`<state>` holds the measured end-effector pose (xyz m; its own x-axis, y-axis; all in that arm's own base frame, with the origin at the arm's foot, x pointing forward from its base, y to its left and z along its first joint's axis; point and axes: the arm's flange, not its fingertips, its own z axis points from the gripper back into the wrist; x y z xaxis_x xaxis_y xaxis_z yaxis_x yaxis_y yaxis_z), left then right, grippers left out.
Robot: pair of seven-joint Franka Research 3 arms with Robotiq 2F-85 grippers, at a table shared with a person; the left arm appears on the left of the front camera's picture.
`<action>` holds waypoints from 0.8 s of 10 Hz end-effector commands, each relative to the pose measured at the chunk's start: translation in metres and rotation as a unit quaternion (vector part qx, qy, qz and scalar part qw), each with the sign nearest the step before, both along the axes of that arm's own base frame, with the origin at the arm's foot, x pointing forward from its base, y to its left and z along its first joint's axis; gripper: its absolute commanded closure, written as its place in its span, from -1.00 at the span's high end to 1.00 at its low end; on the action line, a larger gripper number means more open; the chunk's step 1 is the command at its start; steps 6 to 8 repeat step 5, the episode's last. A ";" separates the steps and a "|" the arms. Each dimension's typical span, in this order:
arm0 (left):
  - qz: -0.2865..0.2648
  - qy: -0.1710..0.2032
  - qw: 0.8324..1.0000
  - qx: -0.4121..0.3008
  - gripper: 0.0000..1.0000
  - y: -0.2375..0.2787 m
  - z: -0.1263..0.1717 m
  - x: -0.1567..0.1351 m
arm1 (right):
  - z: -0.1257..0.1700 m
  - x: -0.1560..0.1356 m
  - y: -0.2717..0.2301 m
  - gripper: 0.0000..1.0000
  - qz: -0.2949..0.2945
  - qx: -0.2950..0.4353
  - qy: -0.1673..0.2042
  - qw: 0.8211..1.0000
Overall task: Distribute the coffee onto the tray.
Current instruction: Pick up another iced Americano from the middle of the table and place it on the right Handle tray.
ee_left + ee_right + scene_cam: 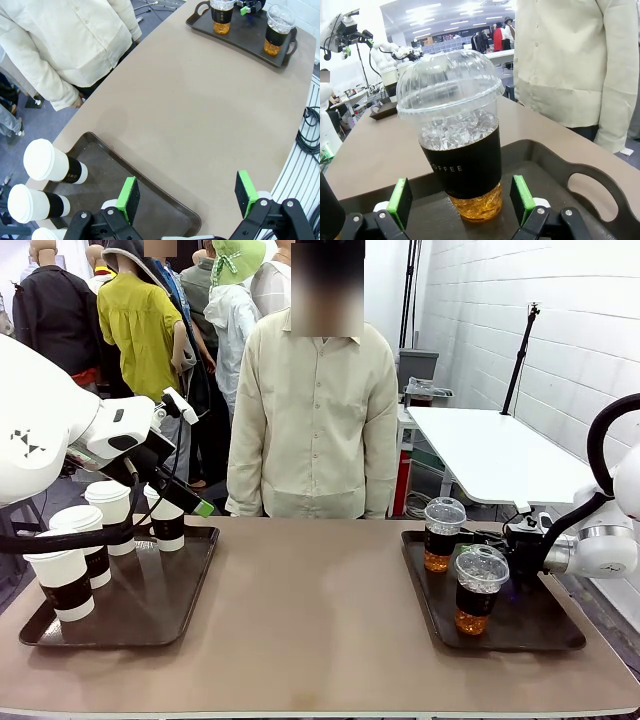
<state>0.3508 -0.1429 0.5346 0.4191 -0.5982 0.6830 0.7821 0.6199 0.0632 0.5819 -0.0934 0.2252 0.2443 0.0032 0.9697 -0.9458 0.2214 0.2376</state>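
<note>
Four white lidded cups with black sleeves (83,545) stand on the left tray (185,605); the left wrist view shows three of them (52,167). My left gripper (190,502) (187,197) hovers open above that tray's near right corner, holding nothing. Two clear dome-lidded cups of amber drink stand on the right tray (540,625): a far one (443,533) and a near one (478,588). My right gripper (503,538) (462,200) is low over the tray, open. Its green pads (521,192) flank the base of the far cup (457,145) without pressing it.
A person in a cream shirt (318,420) stands at the table's far edge, arms down. The brown tabletop (310,610) lies bare between the two trays. The right tray's handle cut-out (595,192) is close beside my right gripper.
</note>
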 end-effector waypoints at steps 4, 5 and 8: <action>0.001 0.004 1.000 0.002 1.00 -0.001 0.000 -0.001 | 0.000 0.002 -0.001 1.00 0.005 -0.004 -0.001 1.000; 0.001 0.004 1.000 0.002 1.00 -0.001 0.000 -0.001 | 0.000 0.002 -0.001 1.00 0.005 -0.004 -0.001 1.000; 0.001 0.004 1.000 0.002 1.00 -0.001 0.000 -0.001 | 0.000 0.002 -0.001 1.00 0.005 -0.004 -0.001 1.000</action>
